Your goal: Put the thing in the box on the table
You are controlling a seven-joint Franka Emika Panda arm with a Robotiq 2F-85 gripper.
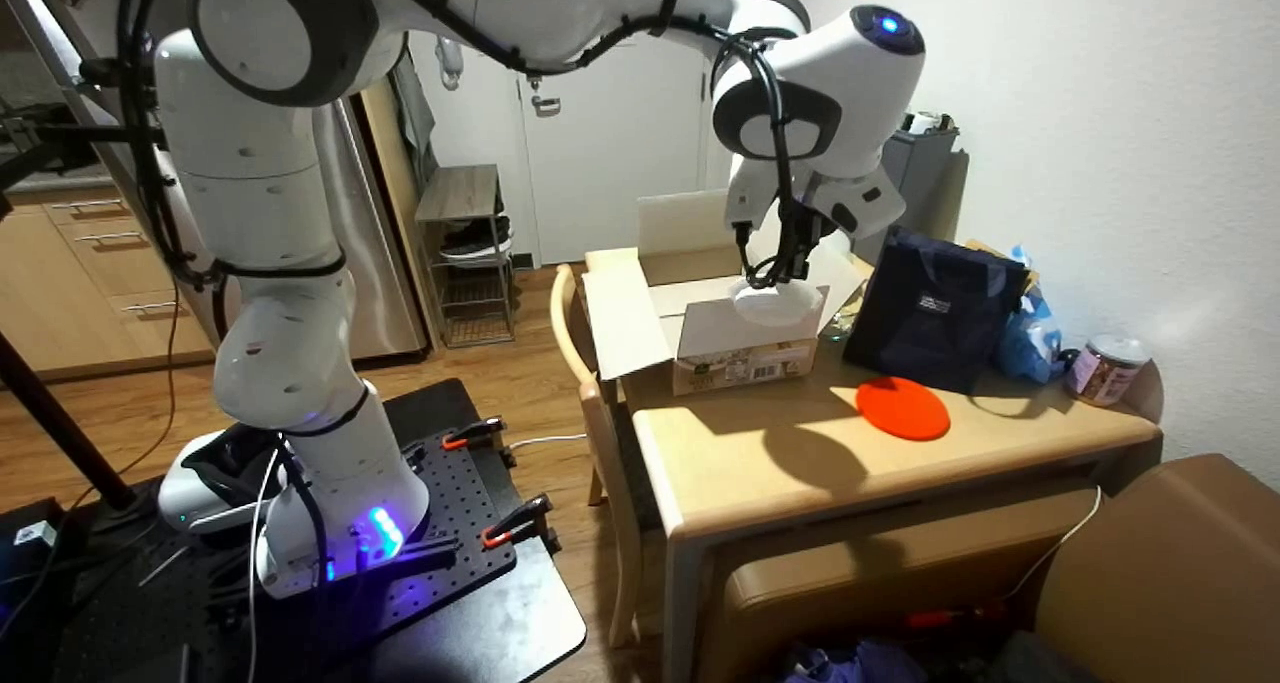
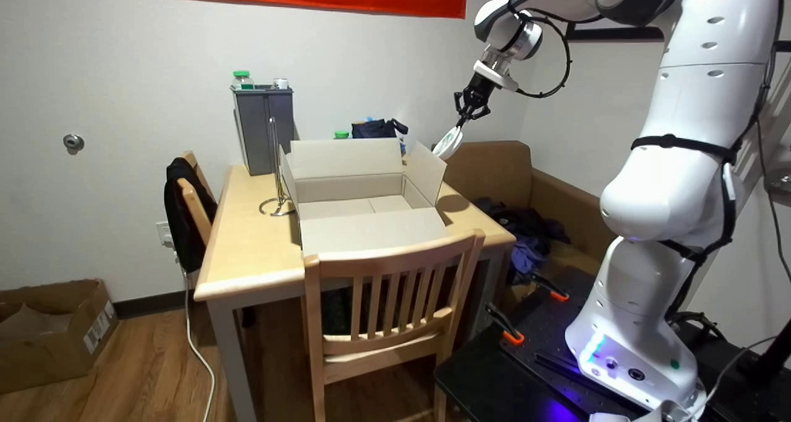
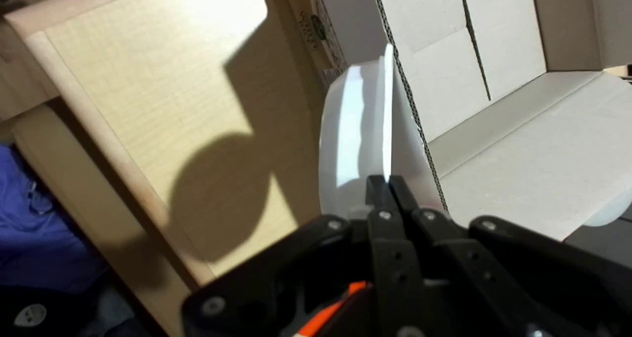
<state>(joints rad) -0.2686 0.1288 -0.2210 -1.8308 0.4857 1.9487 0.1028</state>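
The thing is a white round lid-like disc (image 3: 345,144), seen with a green mark on its face (image 2: 450,141) in an exterior view. My gripper (image 3: 385,179) is shut on the disc's edge, and the disc hangs down on edge from the fingertips. The white cardboard box (image 2: 349,187) stands with its flaps spread, and its floor looks bare in an exterior view. It rests on the light wooden table (image 1: 740,463). The disc is just outside one raised flap (image 3: 353,23), near that flap's upper edge; whether they touch I cannot tell.
An orange-red disc (image 1: 902,408) lies on the table beside a dark bag (image 1: 935,308) and a jar (image 1: 1108,368). Behind the box are a metal stand (image 2: 277,175) and a grey bin (image 2: 262,128). A wooden chair (image 2: 395,258) is pushed against the table.
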